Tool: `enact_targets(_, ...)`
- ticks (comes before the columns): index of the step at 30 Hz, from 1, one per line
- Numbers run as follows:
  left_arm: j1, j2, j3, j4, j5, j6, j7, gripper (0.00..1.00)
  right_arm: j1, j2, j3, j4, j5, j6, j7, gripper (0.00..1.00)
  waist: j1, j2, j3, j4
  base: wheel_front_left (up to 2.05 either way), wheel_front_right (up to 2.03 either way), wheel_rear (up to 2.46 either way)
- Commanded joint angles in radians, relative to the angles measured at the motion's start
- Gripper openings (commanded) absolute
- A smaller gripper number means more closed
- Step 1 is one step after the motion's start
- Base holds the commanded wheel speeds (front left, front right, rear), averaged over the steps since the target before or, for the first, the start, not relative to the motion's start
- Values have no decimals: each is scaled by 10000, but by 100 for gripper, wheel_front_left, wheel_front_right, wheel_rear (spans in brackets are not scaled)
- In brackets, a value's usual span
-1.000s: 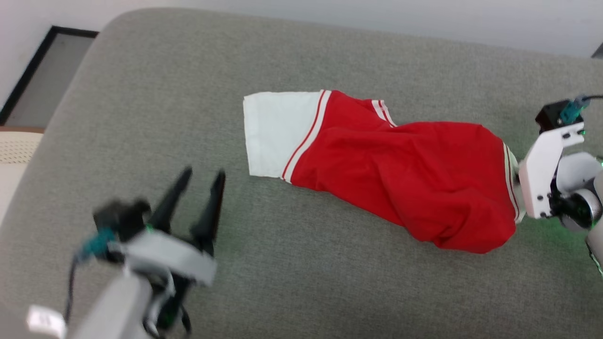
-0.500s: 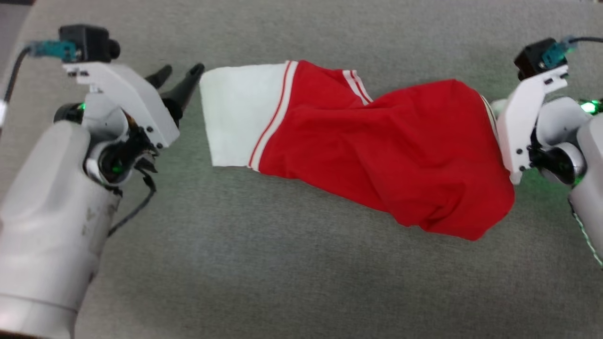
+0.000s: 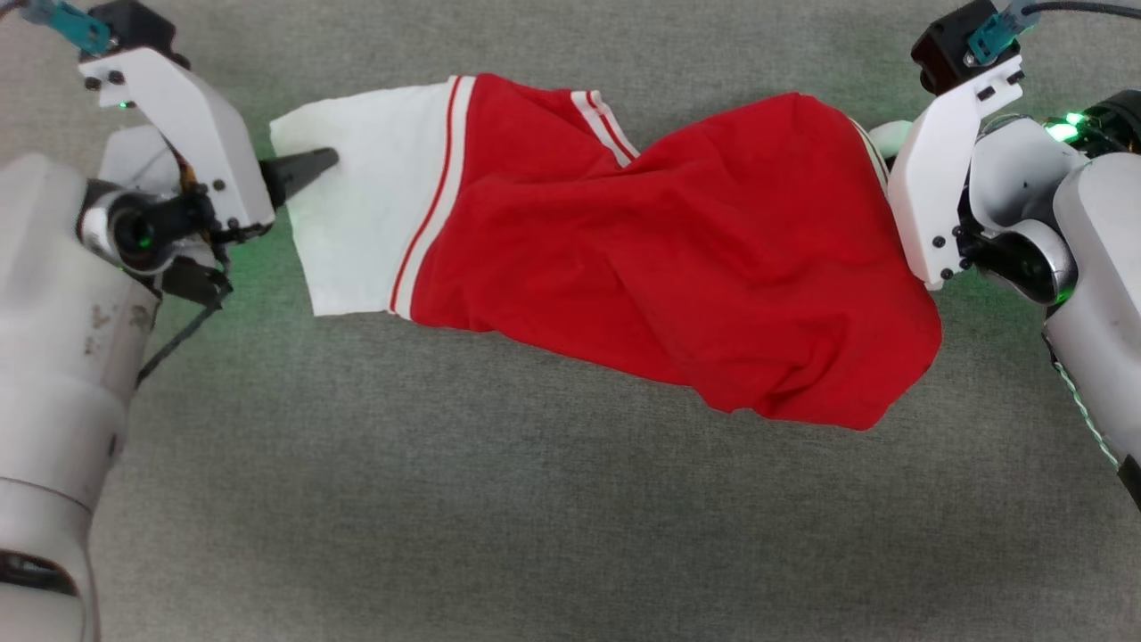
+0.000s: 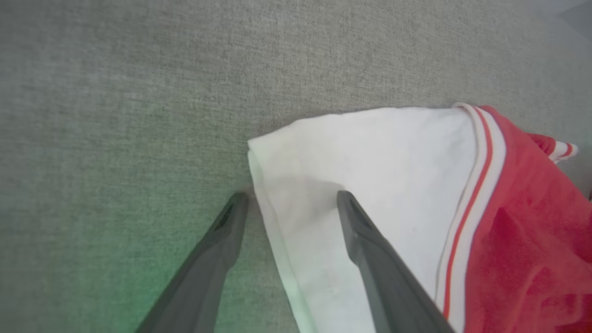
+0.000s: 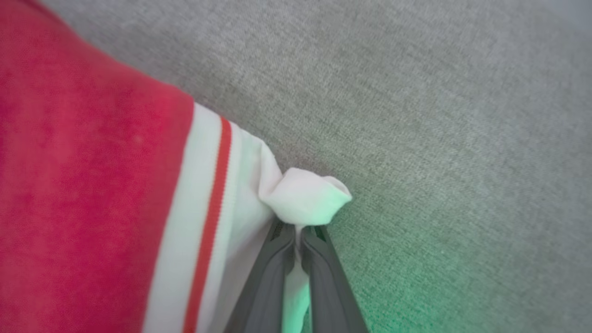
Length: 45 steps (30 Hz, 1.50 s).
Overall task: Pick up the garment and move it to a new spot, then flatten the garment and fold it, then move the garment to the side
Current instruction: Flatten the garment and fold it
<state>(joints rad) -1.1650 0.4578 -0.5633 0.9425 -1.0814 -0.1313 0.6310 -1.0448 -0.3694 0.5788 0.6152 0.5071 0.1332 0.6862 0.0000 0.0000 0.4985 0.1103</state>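
Garment check for you: the red thin-fabric sports jersey with white panels and red-and-white striped trim (image 3: 642, 259) lies crumpled and stretched sideways across the grey fabric surface (image 3: 535, 499), between your two arms. Its white panel end points to the robot's left, and the bulging red body runs to the robot's right.

Your left end effector (image 4: 291, 199) has its fingers apart, straddling the outer edge of the white panel. In the left wrist view one dark finger sits over the white cloth and the other lies beside the hem, over the bare grey surface. You cannot tell from these views whether either finger presses on the fabric. In the head view one dark finger (image 3: 303, 169) reaches onto the corner of the white panel.

Your right end effector (image 5: 296, 229) has its fingers together, clamped on a small bunched fold of white cloth at the garment's right end, just past the striped trim. The pinched fold bulges out beyond the fingertips, just above the grey surface.
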Motion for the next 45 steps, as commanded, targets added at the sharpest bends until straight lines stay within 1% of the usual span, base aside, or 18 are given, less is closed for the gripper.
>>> enact_targets(1, 204, -148, -119, 180, -137, 12, 124, 100, 653, 21, 302, 585, 52, -45, 122, 0, 0, 0, 145, -143, 0, 0, 0)
enact_targets(4, 210, -229, -256, 198, -421, 11, 316, 100, 664, 62, 378, 621, 59, -58, 74, 0, 0, 0, 156, -162, 0, 0, 0)
enact_targets(5, 232, -267, -333, 168, -512, 8, 455, 55, 653, 77, 398, 638, 69, -58, 55, 0, 0, 0, 151, -166, 0, 0, 0)
enact_targets(6, 289, -289, -413, 138, -641, 7, 638, 0, 640, 96, 417, 654, 82, -58, 42, 0, 0, 0, 143, -172, 0, 0, 0)
enact_targets(8, 347, -244, -532, 23, -768, 3, 697, 0, 613, 85, 433, 681, 116, -58, -15, 0, 0, 0, 117, -170, 0, 0, 0)
enact_targets(10, 322, -149, -625, -99, -786, 5, 391, 0, 580, 94, 406, 719, 149, -58, -111, 0, 0, 0, 77, -176, 0, 0, 0)
enact_targets(13, 288, 34, -723, -444, -740, 5, -446, 0, 544, 118, 170, 721, 208, -58, -533, 0, 0, 0, -82, -197, 0, 0, 0)
enact_targets(15, 119, 360, -726, -460, -437, 8, -1581, 0, 483, 138, -87, 612, 305, -58, -941, 0, 0, 0, -203, -218, 0, 0, 0)
enact_targets(18, 78, 239, -753, -800, -555, 6, -2662, 0, 182, 98, -728, 405, 385, -50, -1792, 0, 0, 0, -405, -259, 0, 0, 0)
enact_targets(23, -346, 455, -818, -1253, -325, 7, -4870, 0, -594, 208, -2069, 299, -68, -33, -3405, 0, 0, 0, -544, -330, 0, 0, 0)
enact_targets(26, -844, 411, -577, -1114, -210, 7, -6364, 0, -1223, 381, -2969, 482, -512, -33, -4266, 0, 0, 0, -500, -340, 0, 0, 0)
enact_targets(28, -1313, 252, -439, -866, -86, 7, -7328, 0, -1789, 562, -3529, 680, -838, -32, -4737, 0, 0, 0, -416, -344, 0, 0, 0)
enact_targets(31, -2149, -32, -359, -537, 37, 7, -8192, 0, -2757, 811, -4228, 1114, -1441, -32, -5274, 0, 0, 0, -207, -337, 0, 0, 0)
enact_targets(35, -3721, -106, 164, 352, 23, 27, -8742, 0, -4452, 1334, -5258, 1822, -2100, -32, -5896, 0, 0, 0, 212, -454, 0, 0, 0)
enact_targets(38, -4947, -128, 733, 983, -31, 239, -8914, 0, -5726, 1668, -6097, 2477, -2645, -33, -6504, 0, 0, 0, 504, -565, 0, 0, 0)
enact_targets(40, -5627, -75, 1046, 1243, 95, 282, -8953, 0, -6467, 1883, -6489, 2871, -3029, -33, -6910, 0, 0, 0, 628, -627, 0, 0, 0)
enact_targets(43, -6406, 209, 1592, 1135, 615, 436, -8971, 0, -7488, 1993, -7174, 3445, -3488, -33, -7469, 0, 0, 0, 759, -710, 0, 0, 0)
enact_targets(45, -6634, 104, 2192, 994, 788, 439, -8964, 0, -7930, 2115, -7436, 3831, -3743, -33, -7754, 0, 0, 0, 817, -758, 0, 0, 0)
